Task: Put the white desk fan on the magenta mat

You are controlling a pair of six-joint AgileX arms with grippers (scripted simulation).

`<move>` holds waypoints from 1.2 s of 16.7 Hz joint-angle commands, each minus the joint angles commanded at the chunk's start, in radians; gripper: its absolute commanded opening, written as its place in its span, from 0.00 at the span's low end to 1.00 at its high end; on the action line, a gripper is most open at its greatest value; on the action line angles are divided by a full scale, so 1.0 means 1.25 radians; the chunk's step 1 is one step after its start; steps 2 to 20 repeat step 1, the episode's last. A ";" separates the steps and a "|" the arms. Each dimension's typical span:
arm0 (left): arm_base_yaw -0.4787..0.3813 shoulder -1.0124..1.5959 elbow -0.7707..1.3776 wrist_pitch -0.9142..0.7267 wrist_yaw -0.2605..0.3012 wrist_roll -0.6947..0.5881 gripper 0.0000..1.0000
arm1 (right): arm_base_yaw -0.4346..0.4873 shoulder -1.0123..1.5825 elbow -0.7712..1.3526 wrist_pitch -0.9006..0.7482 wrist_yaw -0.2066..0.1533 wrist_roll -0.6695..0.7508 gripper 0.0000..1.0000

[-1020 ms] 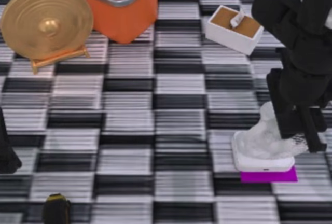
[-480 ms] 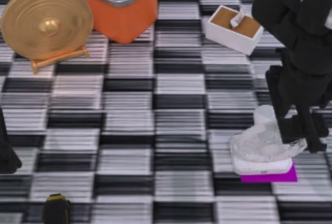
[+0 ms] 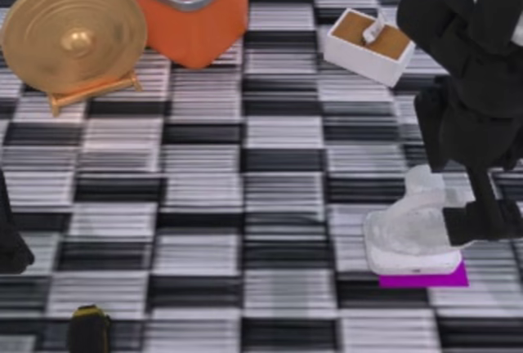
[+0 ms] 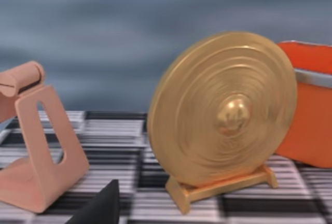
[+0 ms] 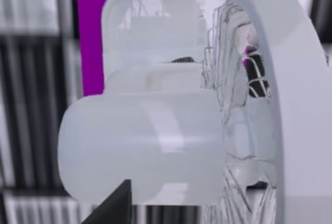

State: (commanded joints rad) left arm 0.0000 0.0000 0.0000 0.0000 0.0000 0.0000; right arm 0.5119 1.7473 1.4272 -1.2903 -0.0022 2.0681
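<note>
One claw at work: my right gripper [image 3: 467, 224], over the white desk fan [image 3: 413, 234].
Whether its fingers are parted, I cannot tell. Fan base sits on the magenta mat [image 3: 425, 277], table's right side; left arm parked at left edge.

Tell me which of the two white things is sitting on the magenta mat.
The white desk fan, under the right gripper, stands on the magenta mat; the white open box rests on bare checkered table.
</note>
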 joint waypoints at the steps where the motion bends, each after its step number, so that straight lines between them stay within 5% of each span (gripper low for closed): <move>1: 0.000 0.000 0.000 0.000 0.000 0.000 1.00 | 0.000 0.000 0.000 0.000 0.000 0.000 1.00; 20: 0.000 0.000 0.000 0.000 0.000 0.000 1.00 | 0.000 0.000 0.000 0.000 0.000 0.000 1.00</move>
